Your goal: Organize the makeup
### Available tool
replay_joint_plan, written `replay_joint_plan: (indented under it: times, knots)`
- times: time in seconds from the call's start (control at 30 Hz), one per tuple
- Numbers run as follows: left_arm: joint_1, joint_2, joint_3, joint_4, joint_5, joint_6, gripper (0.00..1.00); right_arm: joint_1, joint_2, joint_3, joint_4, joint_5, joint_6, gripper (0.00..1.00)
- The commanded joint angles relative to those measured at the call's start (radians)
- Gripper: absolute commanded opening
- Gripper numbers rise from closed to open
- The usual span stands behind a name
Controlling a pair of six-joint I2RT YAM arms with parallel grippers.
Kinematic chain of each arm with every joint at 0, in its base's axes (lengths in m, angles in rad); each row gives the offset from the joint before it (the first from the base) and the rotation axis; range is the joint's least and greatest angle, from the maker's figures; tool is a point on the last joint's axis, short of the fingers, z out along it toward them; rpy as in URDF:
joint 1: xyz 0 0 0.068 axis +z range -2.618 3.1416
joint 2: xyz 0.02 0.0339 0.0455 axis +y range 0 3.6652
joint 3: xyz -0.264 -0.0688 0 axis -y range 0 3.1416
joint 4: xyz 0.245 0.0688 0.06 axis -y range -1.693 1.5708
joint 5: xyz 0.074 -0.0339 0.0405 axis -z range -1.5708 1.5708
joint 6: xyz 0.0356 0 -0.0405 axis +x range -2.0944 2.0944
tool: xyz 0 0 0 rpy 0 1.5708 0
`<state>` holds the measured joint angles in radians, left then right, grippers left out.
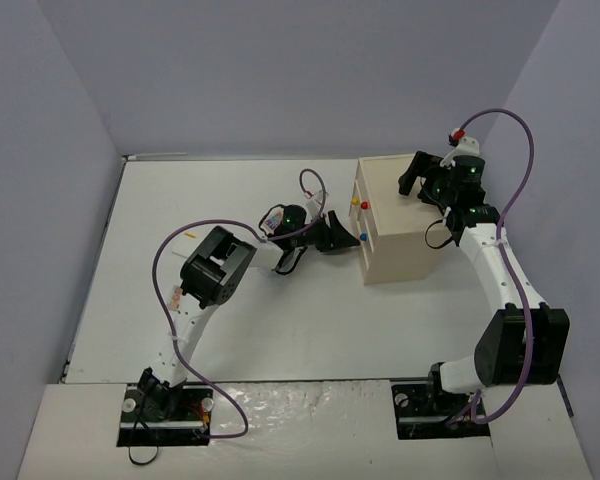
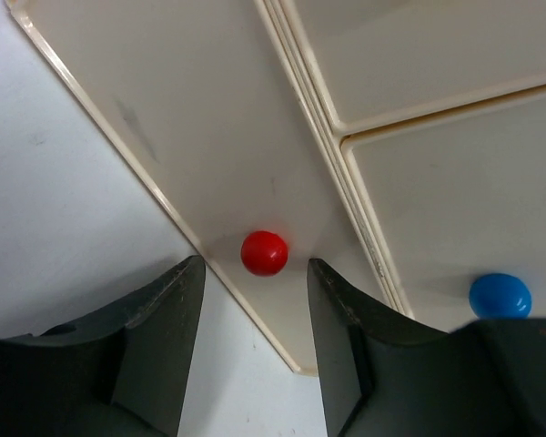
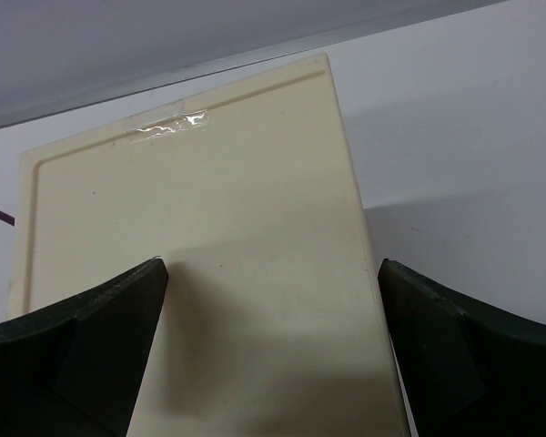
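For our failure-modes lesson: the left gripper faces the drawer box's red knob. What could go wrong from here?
The small round red knob lies beyond the left gripper's open fingertips; a shallow pinch may slip off. The right gripper, open, is only above the box, which may slide when pulled.

1. Your white table (image 1: 250,330) is a plain matte surface, closed in by grey walls at the left, far and right sides.
2. A beige drawer box (image 1: 405,215) stands directly on it, toward the far right, with its front facing left.
3. That front carries a red knob (image 1: 354,201), a yellow knob (image 1: 361,208) and a blue knob (image 1: 364,237).
4. Toward your left, a small yellowish sliver (image 1: 192,233) lies on the table, well apart from the box and too small to identify.
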<state>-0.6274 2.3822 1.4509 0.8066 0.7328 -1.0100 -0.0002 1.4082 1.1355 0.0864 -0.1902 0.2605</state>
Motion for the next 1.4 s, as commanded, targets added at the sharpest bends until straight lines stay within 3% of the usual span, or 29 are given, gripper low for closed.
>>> replay_joint_plan:
  times: [0.0, 0.27, 0.47, 1.37]
  knots:
    - [-0.003, -0.016, 0.083, 0.171, 0.042, -0.034, 0.42, 0.026, 0.008, 0.004, -0.028, -0.064, 0.003, 0.97]
    - [-0.006, 0.015, 0.132, 0.192, 0.077, -0.066, 0.31, 0.025, 0.003, -0.002, -0.028, -0.063, 0.004, 0.97]
    - [-0.002, 0.005, 0.109, 0.212, 0.081, -0.079, 0.00, 0.023, 0.001, -0.007, -0.028, -0.038, -0.001, 0.97]
    - [0.132, -0.164, -0.113, 0.069, 0.141, -0.026, 0.00, -0.020, 0.003, -0.039, -0.039, 0.084, -0.006, 0.98]
